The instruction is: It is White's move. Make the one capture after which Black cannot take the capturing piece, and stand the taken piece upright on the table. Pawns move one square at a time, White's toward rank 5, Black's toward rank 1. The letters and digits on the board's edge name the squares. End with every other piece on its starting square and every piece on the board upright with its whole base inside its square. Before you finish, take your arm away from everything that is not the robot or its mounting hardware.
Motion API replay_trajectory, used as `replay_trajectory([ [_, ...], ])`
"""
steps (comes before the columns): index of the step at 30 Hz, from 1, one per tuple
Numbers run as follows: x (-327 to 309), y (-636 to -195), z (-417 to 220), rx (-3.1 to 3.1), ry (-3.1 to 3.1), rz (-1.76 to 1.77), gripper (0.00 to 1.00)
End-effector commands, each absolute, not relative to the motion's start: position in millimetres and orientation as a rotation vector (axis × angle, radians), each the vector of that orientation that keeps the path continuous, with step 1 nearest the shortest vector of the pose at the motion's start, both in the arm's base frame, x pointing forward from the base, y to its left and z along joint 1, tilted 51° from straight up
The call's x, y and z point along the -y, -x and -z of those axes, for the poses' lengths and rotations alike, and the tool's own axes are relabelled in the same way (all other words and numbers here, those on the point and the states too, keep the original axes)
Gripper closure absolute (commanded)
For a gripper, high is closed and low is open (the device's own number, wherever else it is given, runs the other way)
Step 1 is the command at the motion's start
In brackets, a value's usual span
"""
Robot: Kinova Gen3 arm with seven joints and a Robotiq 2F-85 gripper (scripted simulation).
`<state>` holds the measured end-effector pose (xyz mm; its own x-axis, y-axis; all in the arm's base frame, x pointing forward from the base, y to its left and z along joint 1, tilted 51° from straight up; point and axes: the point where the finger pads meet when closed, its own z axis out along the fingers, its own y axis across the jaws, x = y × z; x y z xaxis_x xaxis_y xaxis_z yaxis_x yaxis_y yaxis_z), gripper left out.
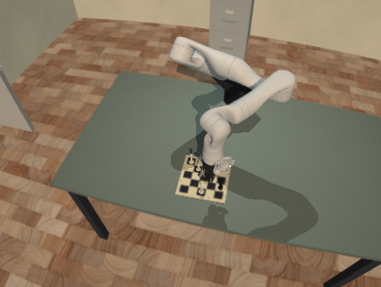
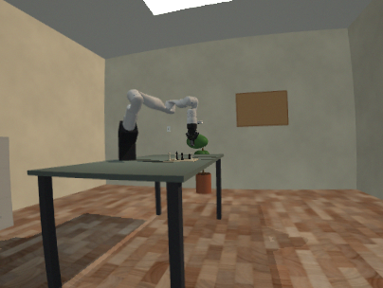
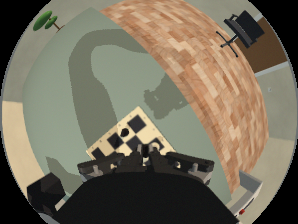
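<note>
A small chessboard [image 1: 204, 183] lies near the table's front edge. White pieces [image 1: 201, 191] and black pieces [image 1: 220, 181] stand on it. They look small in the exterior view [image 2: 180, 155]. My gripper [image 1: 206, 169] hangs over the board's far part and is lifted clear above the pieces in the exterior view [image 2: 191, 141]. It is shut on a chess piece [image 3: 144, 156], which shows only as a small shape between the fingertips in the wrist view. I cannot tell its colour or kind. The board [image 3: 129, 139] lies below the fingers.
The green table [image 1: 226, 156] extends wide to the left, right and back of the board. The arm's base [image 1: 233, 87] stands at the table's far side. A filing cabinet [image 1: 231, 24] is behind it. A potted plant [image 2: 201, 142] stands beyond the table.
</note>
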<state>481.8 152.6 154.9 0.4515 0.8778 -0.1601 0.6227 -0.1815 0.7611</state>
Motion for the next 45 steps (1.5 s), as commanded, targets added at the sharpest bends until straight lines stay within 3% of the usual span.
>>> replay_trajectory([
  [1, -153, -482, -156, -1.261, -1.903, -0.406, 1.00],
  [12, -115, -536, -229, -1.091, -2.024, -0.500, 1.00],
  [30, -113, -539, -225, -1.091, -2.025, -0.500, 1.00],
  [45, -91, -573, -193, -1.091, -2.024, -0.500, 1.00],
])
